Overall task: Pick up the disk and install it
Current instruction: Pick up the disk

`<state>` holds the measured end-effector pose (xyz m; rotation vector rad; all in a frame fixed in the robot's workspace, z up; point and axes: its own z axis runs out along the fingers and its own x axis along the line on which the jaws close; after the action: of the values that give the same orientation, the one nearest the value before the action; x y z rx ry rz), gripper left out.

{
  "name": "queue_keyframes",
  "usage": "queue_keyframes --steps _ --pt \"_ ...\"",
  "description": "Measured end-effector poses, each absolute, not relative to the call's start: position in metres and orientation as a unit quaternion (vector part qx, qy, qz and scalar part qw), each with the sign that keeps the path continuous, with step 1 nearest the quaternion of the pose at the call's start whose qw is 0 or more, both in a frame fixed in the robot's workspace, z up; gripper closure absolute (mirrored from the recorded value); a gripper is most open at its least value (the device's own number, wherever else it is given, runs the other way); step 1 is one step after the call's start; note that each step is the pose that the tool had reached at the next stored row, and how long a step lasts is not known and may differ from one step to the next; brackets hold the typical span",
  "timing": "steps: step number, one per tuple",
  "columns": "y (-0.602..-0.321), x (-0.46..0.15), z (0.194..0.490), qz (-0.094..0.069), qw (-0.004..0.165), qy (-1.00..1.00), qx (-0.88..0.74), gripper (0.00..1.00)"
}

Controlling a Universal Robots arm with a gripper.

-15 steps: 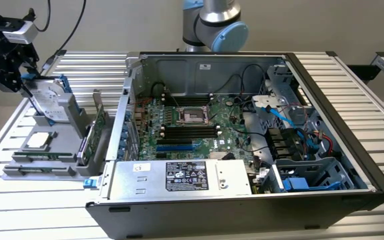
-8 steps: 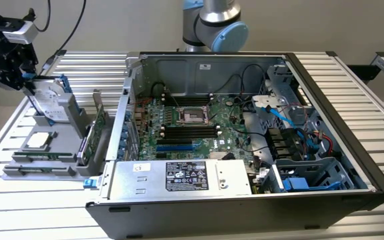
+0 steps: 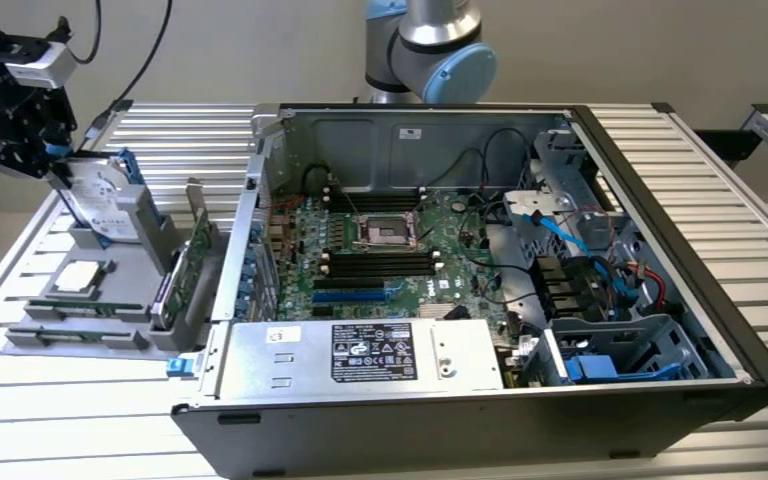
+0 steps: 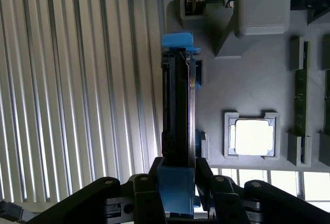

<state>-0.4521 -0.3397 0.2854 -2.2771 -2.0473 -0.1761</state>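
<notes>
While I watch from afar, the disk [image 3: 97, 200] [image 4: 178, 105] stands on edge in the grey tray [image 3: 37, 340] on the exterior view's left of the computer case [image 3: 704, 250], its white label too small to read. The black sticker [image 3: 371, 352] on the case's power supply is just as unreadable. My gripper [image 3: 57, 168] [image 4: 178, 170] points down, straddling the disk's blue frame; its fingers are closed on it.

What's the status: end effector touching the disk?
Yes. In the wrist view the end effector straddles the disk edge-on; its fingers are closed on the blue frame.
</notes>
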Motion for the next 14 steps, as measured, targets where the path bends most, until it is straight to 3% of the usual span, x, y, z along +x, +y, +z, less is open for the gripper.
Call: queue_keyframes --steps 14 --pt "-0.3401 -0.4527 0.2847 -0.057 0.037 -0.667 -0.742 0.65"
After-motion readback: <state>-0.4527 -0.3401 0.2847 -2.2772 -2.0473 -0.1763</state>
